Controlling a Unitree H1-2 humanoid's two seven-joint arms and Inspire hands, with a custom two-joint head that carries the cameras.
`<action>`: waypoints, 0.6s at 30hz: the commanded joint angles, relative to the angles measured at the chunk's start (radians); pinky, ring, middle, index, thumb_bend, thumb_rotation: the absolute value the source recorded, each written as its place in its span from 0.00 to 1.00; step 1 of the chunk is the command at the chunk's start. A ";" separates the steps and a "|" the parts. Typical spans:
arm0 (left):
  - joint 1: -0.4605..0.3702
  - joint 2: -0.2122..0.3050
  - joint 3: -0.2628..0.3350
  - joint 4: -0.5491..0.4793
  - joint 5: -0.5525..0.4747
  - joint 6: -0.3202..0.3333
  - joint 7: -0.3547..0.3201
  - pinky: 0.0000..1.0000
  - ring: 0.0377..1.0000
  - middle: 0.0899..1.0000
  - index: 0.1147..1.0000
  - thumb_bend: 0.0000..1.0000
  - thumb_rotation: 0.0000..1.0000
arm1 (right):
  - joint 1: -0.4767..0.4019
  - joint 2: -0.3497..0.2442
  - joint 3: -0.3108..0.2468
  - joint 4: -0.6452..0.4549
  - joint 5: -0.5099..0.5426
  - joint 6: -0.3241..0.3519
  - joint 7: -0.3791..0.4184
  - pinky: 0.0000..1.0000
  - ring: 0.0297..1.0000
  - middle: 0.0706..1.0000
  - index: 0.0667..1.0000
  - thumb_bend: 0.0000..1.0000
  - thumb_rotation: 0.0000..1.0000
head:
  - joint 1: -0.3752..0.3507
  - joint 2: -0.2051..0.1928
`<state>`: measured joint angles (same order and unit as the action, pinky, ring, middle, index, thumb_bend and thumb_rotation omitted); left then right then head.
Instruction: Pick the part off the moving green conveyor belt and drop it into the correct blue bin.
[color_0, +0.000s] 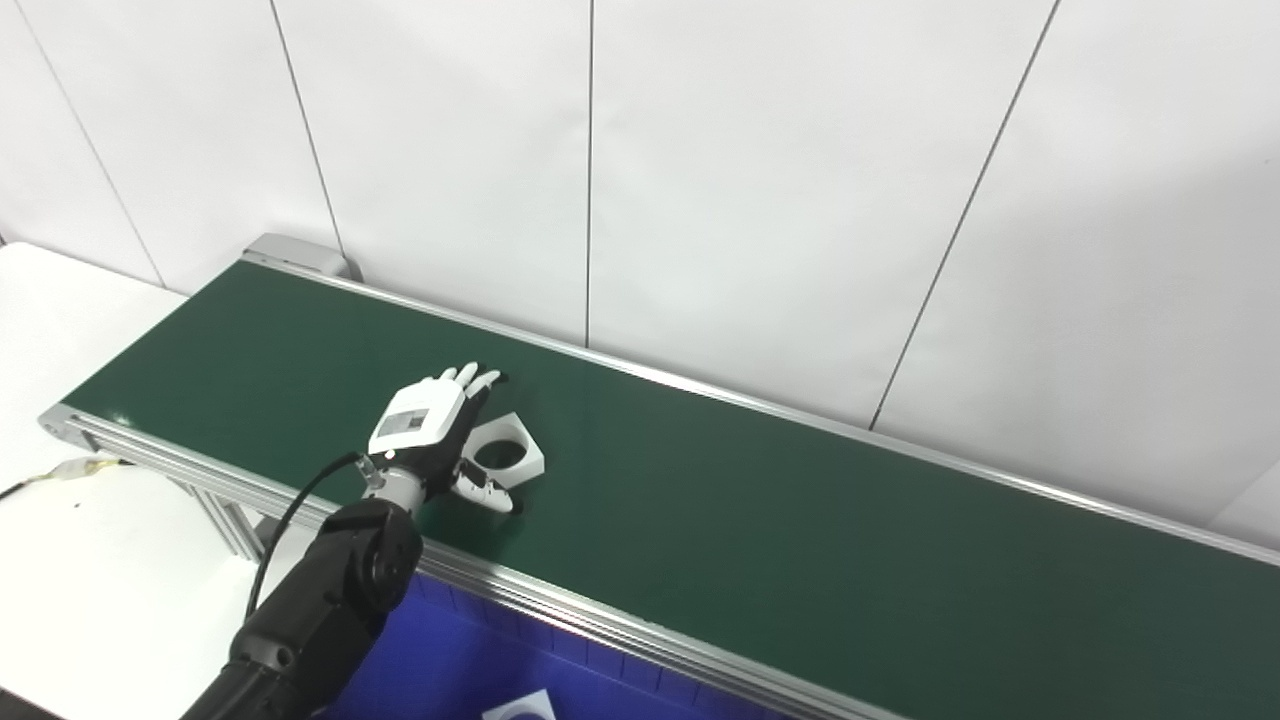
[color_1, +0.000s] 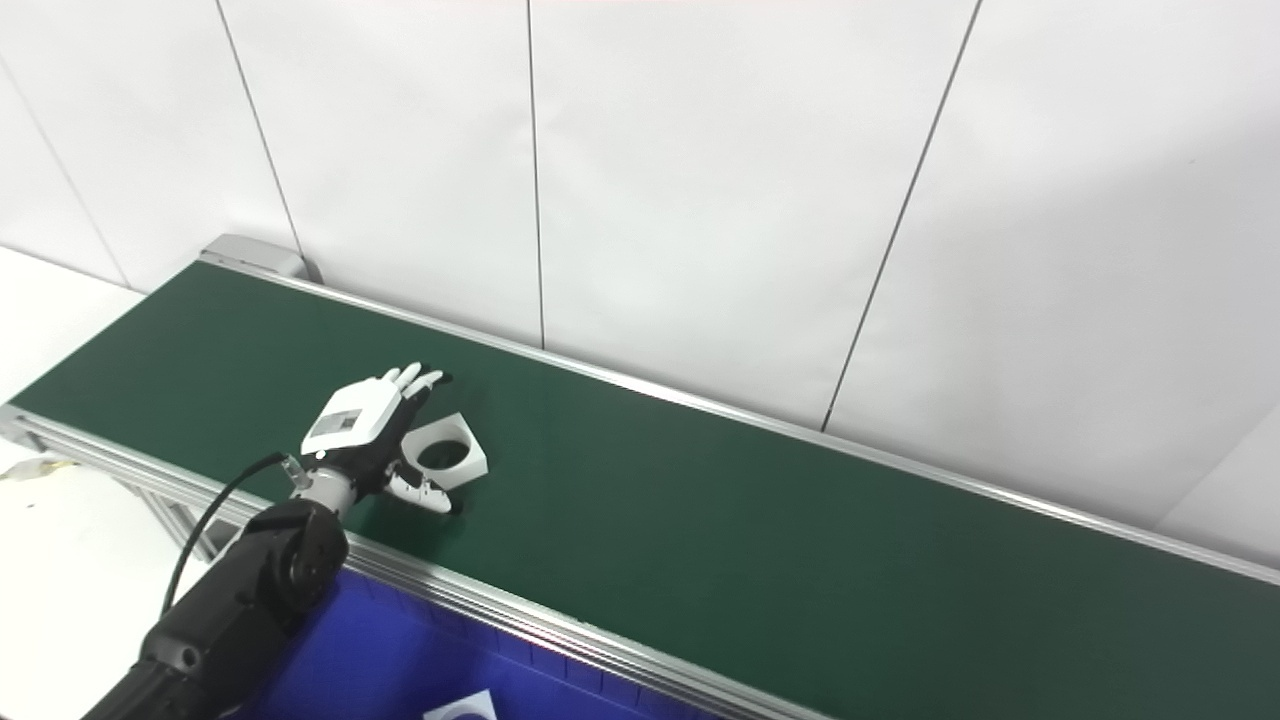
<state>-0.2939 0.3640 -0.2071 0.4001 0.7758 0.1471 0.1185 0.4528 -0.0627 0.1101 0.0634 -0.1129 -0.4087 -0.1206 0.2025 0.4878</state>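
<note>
A white square part with a round hole (color_0: 508, 452) lies on the green conveyor belt (color_0: 760, 500), left of the middle; it also shows in the right eye view (color_1: 452, 453). My left hand (color_0: 432, 425) is on the belt just left of the part, fingers stretched along its far side and thumb (color_0: 487, 492) along its near side. The hand is open and close around the part, not lifting it. The right hand is out of view.
A blue bin (color_0: 470, 665) sits below the belt's near rail (color_0: 600, 625), with a white part (color_0: 520, 708) in it. A white table (color_0: 90, 560) lies to the left. A white panelled wall (color_0: 760, 180) stands behind the belt.
</note>
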 joint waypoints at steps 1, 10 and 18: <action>-0.045 -0.012 -0.001 0.004 -0.002 0.001 0.045 0.92 0.93 0.94 0.88 0.84 0.14 | 0.007 0.009 -0.001 -0.032 0.003 -0.060 0.001 0.83 0.86 0.88 0.89 0.60 0.00 | -0.002 0.003; -0.056 -0.058 0.020 0.071 -0.128 -0.121 0.094 0.45 0.47 0.54 0.59 0.56 0.00 | 0.011 0.015 0.001 -0.038 -0.010 -0.060 -0.017 0.81 0.85 0.87 0.87 0.60 0.00 | -0.002 0.012; -0.056 -0.046 -0.001 0.039 -0.161 -0.105 0.038 0.34 0.36 0.42 0.48 0.50 0.00 | 0.014 0.016 0.001 -0.043 -0.024 -0.061 -0.020 0.81 0.85 0.87 0.88 0.58 0.03 | -0.003 0.018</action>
<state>-0.3226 0.3030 -0.2072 0.4636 0.6192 0.0542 0.1694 0.4654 -0.0487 0.1101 0.0512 -0.1416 -0.4088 -0.1369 0.2010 0.5031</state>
